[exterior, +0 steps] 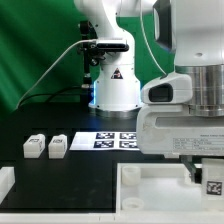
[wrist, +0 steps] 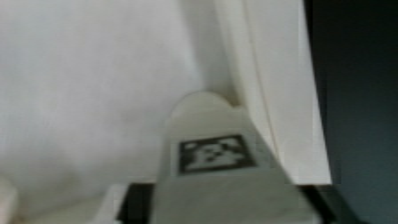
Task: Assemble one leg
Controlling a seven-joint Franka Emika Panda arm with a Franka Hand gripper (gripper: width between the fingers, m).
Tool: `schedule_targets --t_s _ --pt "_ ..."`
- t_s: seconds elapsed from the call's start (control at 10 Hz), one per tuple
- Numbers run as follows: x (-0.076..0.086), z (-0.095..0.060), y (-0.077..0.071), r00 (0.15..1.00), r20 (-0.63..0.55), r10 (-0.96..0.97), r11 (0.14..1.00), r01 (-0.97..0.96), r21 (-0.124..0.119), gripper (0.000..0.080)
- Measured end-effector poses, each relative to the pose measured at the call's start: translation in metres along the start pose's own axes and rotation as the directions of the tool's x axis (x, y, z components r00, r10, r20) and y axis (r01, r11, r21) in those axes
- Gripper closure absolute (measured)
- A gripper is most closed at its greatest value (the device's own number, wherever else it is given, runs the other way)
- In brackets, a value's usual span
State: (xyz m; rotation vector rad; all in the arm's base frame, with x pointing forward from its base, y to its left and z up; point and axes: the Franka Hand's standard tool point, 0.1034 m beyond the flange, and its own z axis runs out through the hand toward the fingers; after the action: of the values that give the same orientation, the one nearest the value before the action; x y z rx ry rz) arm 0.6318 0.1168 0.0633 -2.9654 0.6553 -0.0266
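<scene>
My gripper (exterior: 207,172) hangs over the exterior view's right side of the large flat white tabletop panel (exterior: 150,195). It is shut on a white leg (exterior: 213,185), whose square tag faces the camera. In the wrist view the gripper (wrist: 217,196) holds that leg (wrist: 217,150) between its dark fingers (wrist: 150,200). The leg's far end sits in the panel's inner corner, against the raised rim (wrist: 270,70). Two more white legs (exterior: 33,146) (exterior: 57,146) lie side by side on the black table at the exterior view's left.
The marker board (exterior: 115,140) lies flat on the table behind the panel. The arm's white base (exterior: 115,90) stands at the back. A green backdrop closes the far side. The panel's rim runs along its far and left edges.
</scene>
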Motion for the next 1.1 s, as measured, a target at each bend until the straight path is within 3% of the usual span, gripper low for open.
schedule_targets --t_s 0.2,0.4,0.7,0.8,1.0,1.1 --pt "0.0006 -0.0002 0.0003 0.975 0.005 0.224 0.975 -0.224 0.008 0.0509" --pt "0.0017 -0.0006 0.0013 0.862 0.018 0.506 0.862 -0.507 0.016 0.0509" --pt "0.0003 0.0007 -0.0008 0.525 0.025 0.851 0.525 -0.851 0.017 0.0508" --pt "0.0003 0.0008 -0.0017 0.361 0.04 0.932 0.36 -0.933 0.014 0.0508" --pt "0.0006 0.0001 -0.0019 0.159 0.06 0.985 0.159 -0.987 0.002 0.0508" --pt "0.0006 -0.0001 -0.0021 0.109 0.056 0.992 0.109 -0.994 0.001 0.0508"
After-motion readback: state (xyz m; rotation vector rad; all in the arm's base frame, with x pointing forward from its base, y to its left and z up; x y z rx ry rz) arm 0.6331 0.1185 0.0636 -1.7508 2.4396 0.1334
